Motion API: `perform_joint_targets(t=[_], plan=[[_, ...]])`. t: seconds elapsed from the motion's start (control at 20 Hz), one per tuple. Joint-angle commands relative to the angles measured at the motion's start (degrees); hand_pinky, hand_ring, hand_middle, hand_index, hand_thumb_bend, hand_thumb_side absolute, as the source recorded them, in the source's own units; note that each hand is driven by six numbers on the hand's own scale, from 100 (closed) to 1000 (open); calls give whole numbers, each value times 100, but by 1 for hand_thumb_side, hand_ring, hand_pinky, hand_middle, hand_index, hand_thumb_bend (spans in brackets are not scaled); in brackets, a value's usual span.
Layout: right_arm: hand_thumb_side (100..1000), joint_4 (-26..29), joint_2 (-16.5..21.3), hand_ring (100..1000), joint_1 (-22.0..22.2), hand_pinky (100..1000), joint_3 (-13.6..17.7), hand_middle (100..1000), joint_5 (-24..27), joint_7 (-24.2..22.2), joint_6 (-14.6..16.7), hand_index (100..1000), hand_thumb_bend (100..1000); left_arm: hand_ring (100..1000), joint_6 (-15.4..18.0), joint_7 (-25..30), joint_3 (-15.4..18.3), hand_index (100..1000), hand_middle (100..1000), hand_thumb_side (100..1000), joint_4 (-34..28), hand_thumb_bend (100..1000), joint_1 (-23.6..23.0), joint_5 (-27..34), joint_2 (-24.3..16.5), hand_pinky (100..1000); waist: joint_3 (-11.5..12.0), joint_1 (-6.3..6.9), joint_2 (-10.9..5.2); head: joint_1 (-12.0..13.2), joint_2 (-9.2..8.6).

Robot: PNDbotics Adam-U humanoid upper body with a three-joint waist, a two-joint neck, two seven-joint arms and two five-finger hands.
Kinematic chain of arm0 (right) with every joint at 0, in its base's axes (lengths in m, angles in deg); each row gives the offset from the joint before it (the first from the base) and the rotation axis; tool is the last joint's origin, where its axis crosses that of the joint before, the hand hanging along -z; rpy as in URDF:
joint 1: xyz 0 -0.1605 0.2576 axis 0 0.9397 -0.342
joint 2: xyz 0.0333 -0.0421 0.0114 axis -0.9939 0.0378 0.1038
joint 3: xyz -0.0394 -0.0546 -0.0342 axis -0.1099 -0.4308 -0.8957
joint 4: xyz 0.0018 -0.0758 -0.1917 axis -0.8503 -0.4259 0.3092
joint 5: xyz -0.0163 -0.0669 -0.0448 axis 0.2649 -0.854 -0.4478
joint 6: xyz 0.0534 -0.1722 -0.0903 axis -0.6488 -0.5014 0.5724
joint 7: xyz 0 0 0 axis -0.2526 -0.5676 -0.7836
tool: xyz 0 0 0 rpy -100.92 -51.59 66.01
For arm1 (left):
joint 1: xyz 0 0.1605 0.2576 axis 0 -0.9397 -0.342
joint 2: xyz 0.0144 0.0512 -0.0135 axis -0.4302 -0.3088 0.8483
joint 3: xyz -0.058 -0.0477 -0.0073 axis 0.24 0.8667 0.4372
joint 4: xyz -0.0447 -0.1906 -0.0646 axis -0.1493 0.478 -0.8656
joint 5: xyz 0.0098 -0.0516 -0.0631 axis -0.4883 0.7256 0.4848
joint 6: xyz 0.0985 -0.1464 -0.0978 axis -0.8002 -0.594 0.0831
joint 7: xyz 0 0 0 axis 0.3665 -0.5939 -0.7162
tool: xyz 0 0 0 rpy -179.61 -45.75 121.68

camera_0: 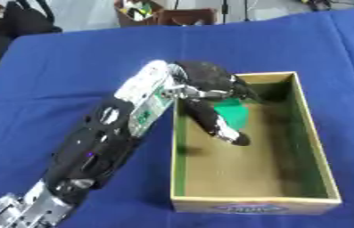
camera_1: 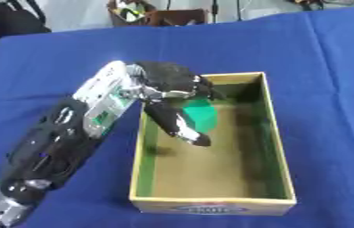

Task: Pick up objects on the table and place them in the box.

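My left hand (camera_0: 207, 80) reaches in from the lower left and hangs over the far left corner of a shallow wooden box (camera_0: 254, 205) with a green inner lining. A green object (camera_0: 232, 113) shows below the open hand, inside the box's outline. The fingers (camera_0: 242, 91) hang over its top, and the thumb (camera_0: 219, 124) runs down along its left side. I cannot tell whether the object touches the box floor. Part of it is hidden by the hand. Apart from this object, the box floor shows only shadow. My right hand is in none of the views.
A blue cloth (camera_0: 70, 67) covers the table and shows no other loose object. Beyond the table's far edge stand a brown container (camera_0: 145, 13) and other clutter. A person (camera_0: 0, 26) sits at the far left corner.
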Motion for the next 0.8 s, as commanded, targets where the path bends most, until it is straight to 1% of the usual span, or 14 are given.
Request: perform_joint_targets(t=[0.05, 0.2, 0.35, 0.4, 0.55, 0.7, 0.75, 0.8], plan=[[767, 93, 45, 822, -43, 749, 11, 640, 34, 4, -1, 766, 100, 780, 405, -90, 209, 992, 798, 1000, -364, 927, -56, 87, -14, 587, 44, -54, -81, -21, 57], [767, 93, 42, 823, -52, 749, 14, 640, 32, 4, 3, 766, 100, 761, 364, -626, 320, 975, 780, 1000, -638, 901, -291, 103, -39, 562, 120, -68, -70, -33, 64], [766, 93, 35, 823, -52, 749, 24, 640, 27, 11, 0, 766, 100, 749, 281, -935, 446, 968, 769, 1000, -893, 879, -539, 156, -97, 546, 202, -73, -69, -52, 54], [765, 93, 34, 823, -53, 749, 27, 640, 25, 13, 0, 766, 100, 744, 244, -1008, 495, 964, 764, 1000, -986, 855, -621, 183, -125, 538, 229, -74, -68, -58, 45], [765, 93, 37, 823, -57, 749, 41, 640, 19, 27, -2, 766, 100, 731, 74, -1242, 704, 958, 755, 1000, -1304, 794, -917, 304, -229, 519, 311, -79, -65, -78, 16], [766, 93, 36, 822, -78, 749, 46, 640, 18, 35, -1, 766, 100, 704, -188, -1540, 1003, 954, 739, 1000, -1670, 744, -1206, 489, -297, 489, 367, -91, -65, -98, 4], [768, 93, 36, 820, -94, 748, 45, 640, 21, 37, 3, 766, 100, 691, -292, -1691, 1114, 946, 726, 1000, -1811, 647, -1297, 625, -310, 480, 373, -96, -69, -107, 0], [769, 93, 39, 819, -109, 747, 47, 640, 24, 41, 10, 765, 100, 676, -432, -1910, 1256, 937, 714, 1000, -1977, 408, -1397, 827, -321, 466, 385, -104, -78, -126, -7]])
